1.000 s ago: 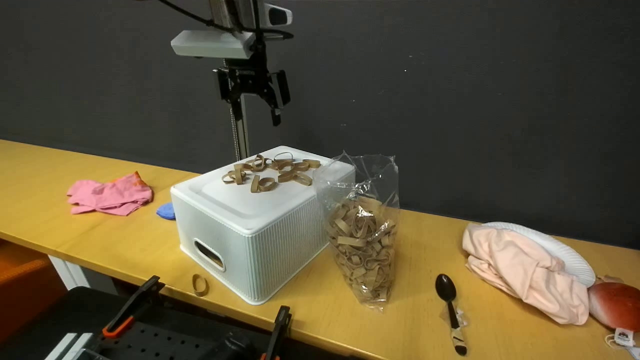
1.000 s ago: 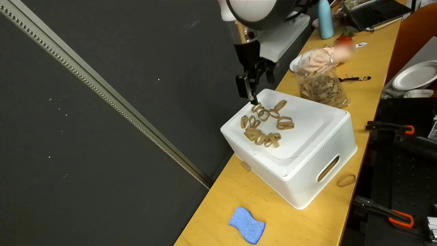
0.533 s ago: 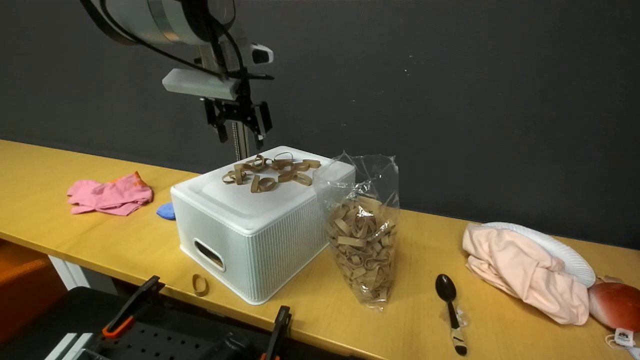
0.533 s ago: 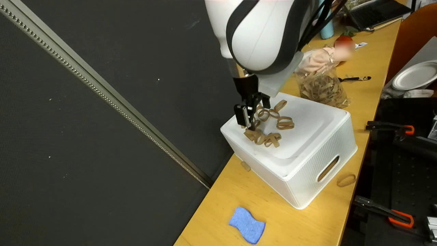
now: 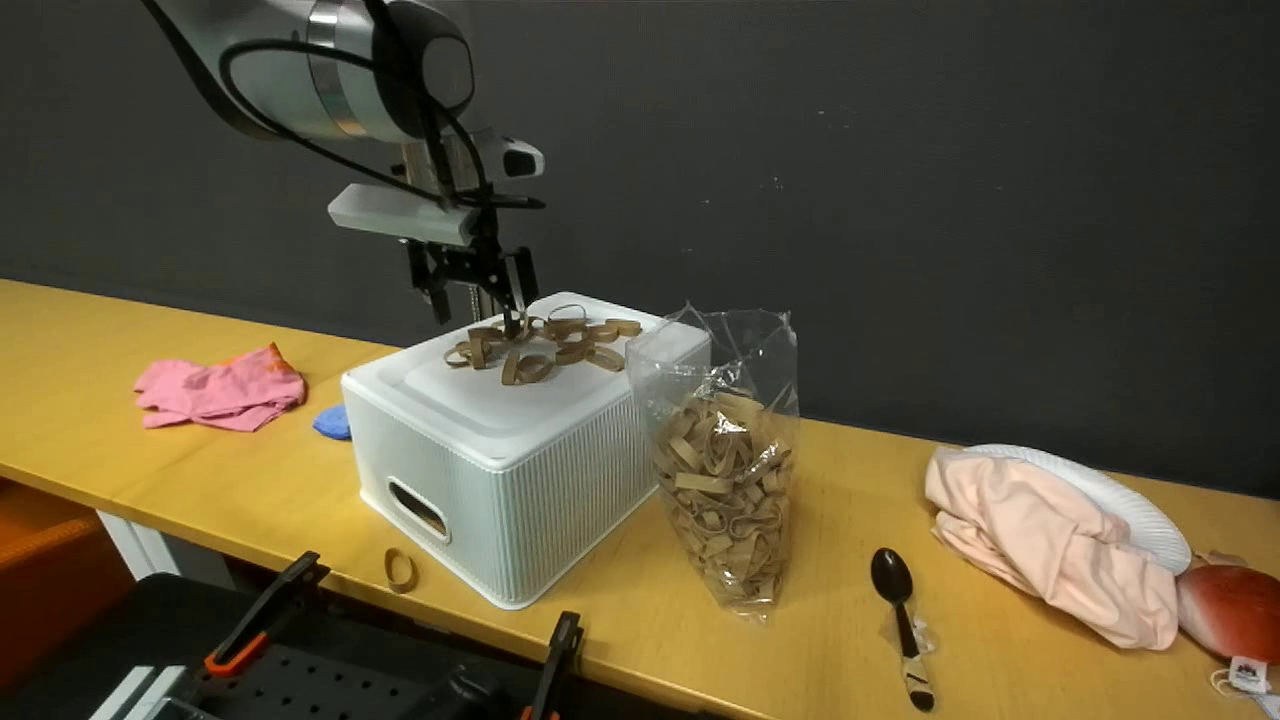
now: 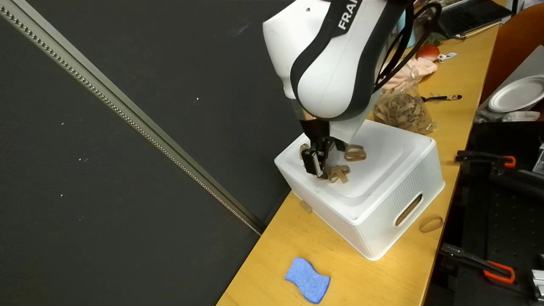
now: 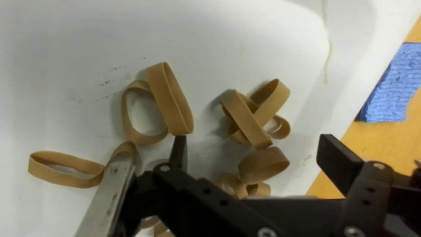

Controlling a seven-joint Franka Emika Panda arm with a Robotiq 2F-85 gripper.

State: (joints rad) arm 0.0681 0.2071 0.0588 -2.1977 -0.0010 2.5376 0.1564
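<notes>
My gripper (image 7: pixel 254 146) is open, with its fingers wide apart and nothing held between them. It points down just above the top of an upturned white ribbed box (image 5: pixel 590 510), among tan rubber bands. In the wrist view, crossed bands (image 7: pixel 245 115) and a wide band (image 7: pixel 263 164) lie between the two fingers. A standing band (image 7: pixel 169 98) is at the left fingertip; whether they touch I cannot tell. Another band (image 7: pixel 62 176) lies further left. In both exterior views the gripper (image 5: pixel 476 318) (image 6: pixel 331 162) hides some of the bands.
A clear bag full of bands (image 5: pixel 725 510) stands beside the box. A blue sponge (image 6: pixel 308 280), a pink cloth (image 5: pixel 220 390), a loose band (image 5: pixel 400 570), a black spoon (image 5: pixel 890 575) and a peach cloth (image 5: pixel 1050 540) lie on the table. Clamps (image 5: pixel 560 660) grip its front edge.
My gripper has come down from well above the box to just over the bands on its top, shifting slightly left in an exterior view. It has stayed open. The bands look unmoved.
</notes>
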